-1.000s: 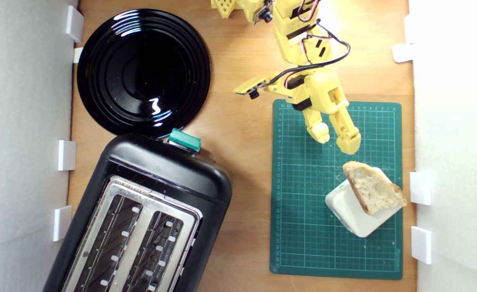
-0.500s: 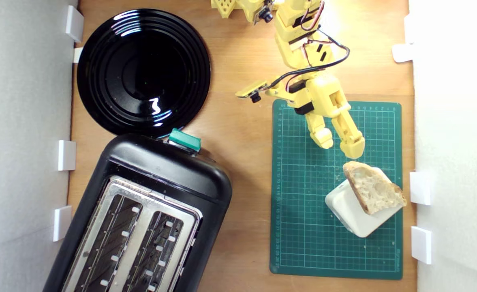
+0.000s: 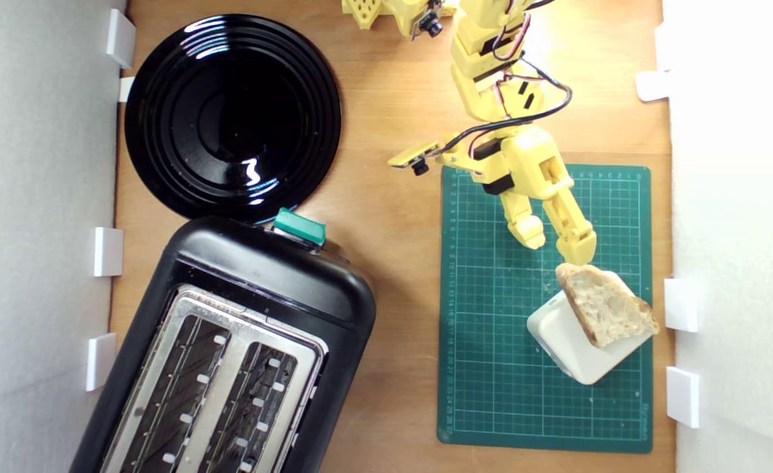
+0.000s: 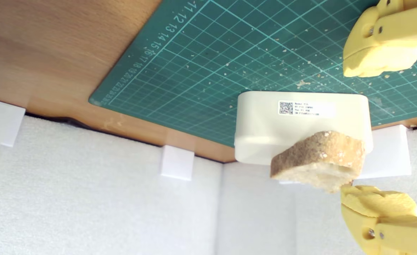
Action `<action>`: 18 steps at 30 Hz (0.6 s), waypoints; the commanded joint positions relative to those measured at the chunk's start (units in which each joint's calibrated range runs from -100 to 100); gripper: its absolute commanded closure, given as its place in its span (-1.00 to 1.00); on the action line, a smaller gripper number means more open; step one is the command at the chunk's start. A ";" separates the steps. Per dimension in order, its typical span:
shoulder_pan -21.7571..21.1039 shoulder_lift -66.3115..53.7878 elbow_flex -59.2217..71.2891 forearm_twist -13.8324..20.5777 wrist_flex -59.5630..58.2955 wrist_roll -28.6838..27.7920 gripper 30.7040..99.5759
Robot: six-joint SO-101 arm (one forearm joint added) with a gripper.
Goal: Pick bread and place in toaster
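The bread (image 3: 606,309) is a small triangular slice with a tan crust, propped on a cream-white block (image 3: 570,345) on the green mat at the exterior view's right. My yellow gripper (image 3: 557,244) is open, just short of the slice's near corner. One fingertip (image 3: 580,249) sits almost against the crust. In the wrist view the bread (image 4: 318,161) leans on the block (image 4: 282,124), and my gripper (image 4: 376,131) has one finger on each side of the slice's end, nothing held. The black toaster (image 3: 228,348), green lever up, stands at the exterior view's lower left with both slots showing.
A round glossy black plate (image 3: 232,118) lies at the exterior view's upper left, touching the toaster's lever end. The green cutting mat (image 3: 491,368) is sprinkled with crumbs. White foam walls (image 3: 734,230) with small white brackets fence the wooden table on both sides.
My gripper has moved down the mat toward the bread, from well short of it to almost touching its crust. It has stayed open. Bread, block and toaster have not moved.
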 commanded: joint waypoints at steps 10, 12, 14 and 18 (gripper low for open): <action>0.41 1.64 -6.68 -0.25 -1.28 0.30 -0.88; 0.41 2.64 -7.68 -0.25 -1.28 0.35 -0.88; 0.41 3.14 -8.50 -0.25 -1.28 0.35 -0.88; 0.41 3.81 -10.22 -0.25 -1.28 0.35 -0.88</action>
